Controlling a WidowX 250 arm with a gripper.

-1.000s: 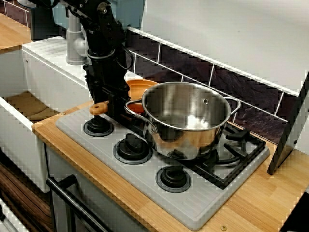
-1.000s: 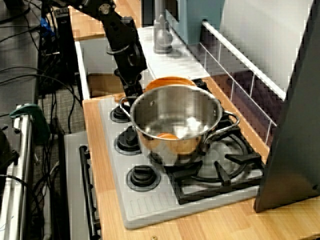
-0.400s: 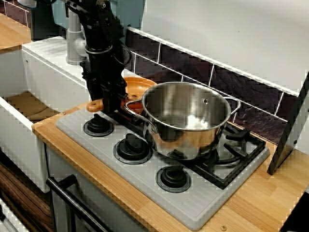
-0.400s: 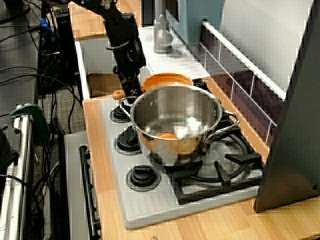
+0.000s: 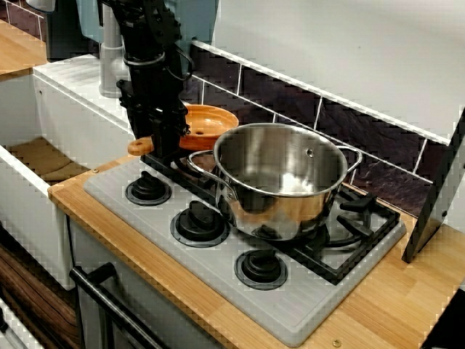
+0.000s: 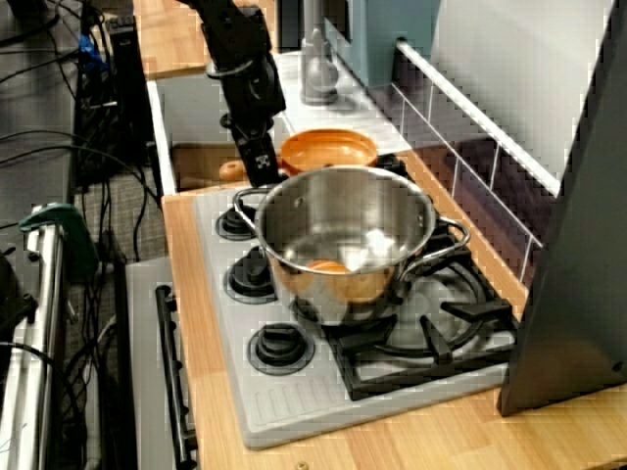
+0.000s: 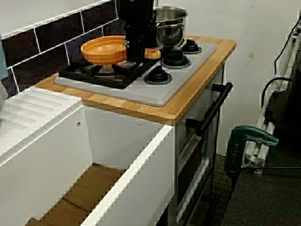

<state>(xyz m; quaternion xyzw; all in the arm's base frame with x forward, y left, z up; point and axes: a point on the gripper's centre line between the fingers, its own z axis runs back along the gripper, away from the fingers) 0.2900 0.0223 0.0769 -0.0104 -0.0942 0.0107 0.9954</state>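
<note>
Little play-kitchen setup here: a wooden counter (image 5: 378, 309) with a grey hob (image 5: 211, 276) set in it, dark tiles behind, and a white sink (image 7: 131, 188) off to one side. The gripper (image 5: 164, 142) is hanging over the back corner of the hob with its jaws pinched tight on the handle of an orange pan (image 5: 212, 118) (the handle's stub end is poking out past the fingers). In the view from the sink end, the orange pan (image 7: 103, 49) is sitting level and, as far as I can judge, floating just clear of the black grate (image 7: 101, 75) rather than resting on it. So I'm reading this as the carry stage: grasped, up in the air, not set down anywhere. A big steel pot (image 5: 280, 174) is standing right beside it, its near handle close to the pan's rim. Any sideways move is calling for enough height to clear that pot, plus a steady wrist so the pan isn't tipping.
</note>
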